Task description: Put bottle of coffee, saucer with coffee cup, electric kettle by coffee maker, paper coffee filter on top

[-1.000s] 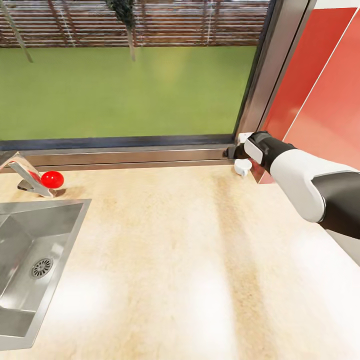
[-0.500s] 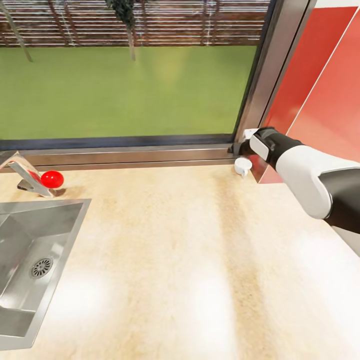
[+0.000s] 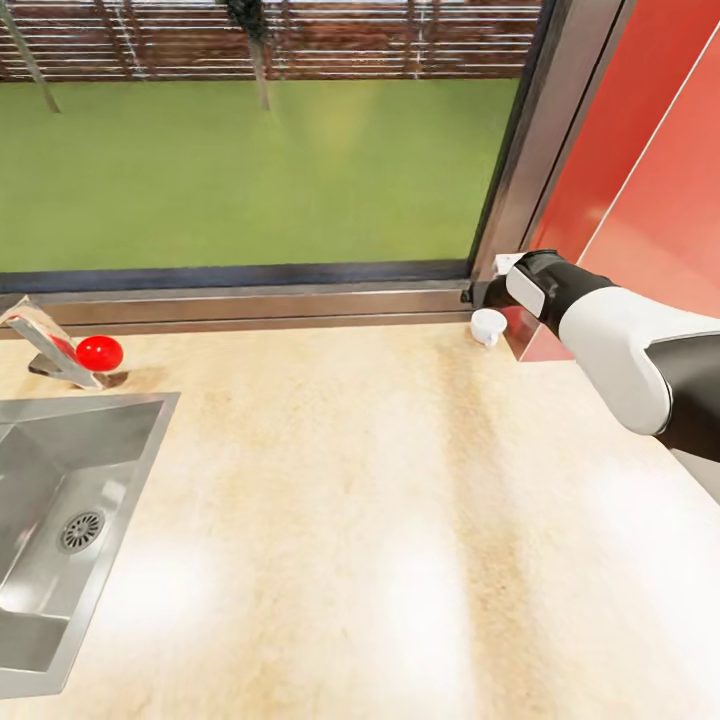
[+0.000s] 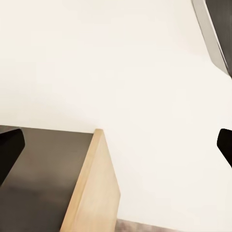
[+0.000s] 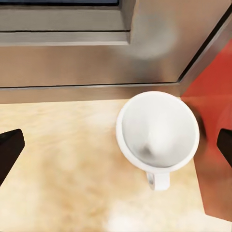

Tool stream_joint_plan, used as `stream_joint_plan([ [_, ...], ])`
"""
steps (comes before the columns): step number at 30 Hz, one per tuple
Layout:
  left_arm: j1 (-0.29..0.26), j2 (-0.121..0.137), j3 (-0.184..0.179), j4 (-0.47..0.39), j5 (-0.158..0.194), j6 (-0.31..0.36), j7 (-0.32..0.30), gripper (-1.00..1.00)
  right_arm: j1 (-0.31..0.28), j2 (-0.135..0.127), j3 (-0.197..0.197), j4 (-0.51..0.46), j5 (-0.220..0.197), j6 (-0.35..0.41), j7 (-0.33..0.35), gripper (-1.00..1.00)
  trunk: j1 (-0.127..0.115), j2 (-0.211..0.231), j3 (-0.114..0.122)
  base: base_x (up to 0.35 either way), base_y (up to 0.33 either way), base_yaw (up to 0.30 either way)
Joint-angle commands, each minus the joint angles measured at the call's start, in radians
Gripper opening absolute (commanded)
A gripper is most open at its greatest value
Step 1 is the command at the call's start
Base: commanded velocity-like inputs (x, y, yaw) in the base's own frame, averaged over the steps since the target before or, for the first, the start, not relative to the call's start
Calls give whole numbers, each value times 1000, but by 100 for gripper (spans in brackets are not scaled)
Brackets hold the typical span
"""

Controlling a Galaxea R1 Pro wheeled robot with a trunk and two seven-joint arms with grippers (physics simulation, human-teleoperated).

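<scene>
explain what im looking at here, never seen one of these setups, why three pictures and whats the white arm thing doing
These are simulator renders from a two-armed wheeled robot. The large picture comes from a camera on its head, looking down over the kitchen countertop. The white and black limb is its right arm, ending in the right gripper. The other two pictures come from small cameras near each gripper; the dark shapes at their edges are the fingertips.

On the countertop: a steel sink with a tap and a red ball beside it, and a small white coffee cup in the far corner by the window frame.

The right gripper hangs over that cup, fingers spread wide, holding nothing. The left gripper is open too, facing a pale wall and a wooden panel edge.
</scene>
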Motion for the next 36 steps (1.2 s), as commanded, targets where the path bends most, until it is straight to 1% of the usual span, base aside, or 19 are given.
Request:
stream_joint_plan([
  [1, -1, 1, 8, 2, -11, -6, 4, 100, 0, 0, 9, -2, -10, 5, 1, 100, 0, -2, -3, 0, 0, 0],
  [11, -1, 0, 8, 2, -11, -6, 4, 100, 0, 0, 9, -2, -10, 5, 1, 100, 0, -2, -19, 0, 0, 37],
  [36, -1, 0, 8, 2, -11, -6, 4, 100, -1, 0, 9, -2, -10, 5, 1, 100, 0, -2, -58, 0, 0, 1],
])
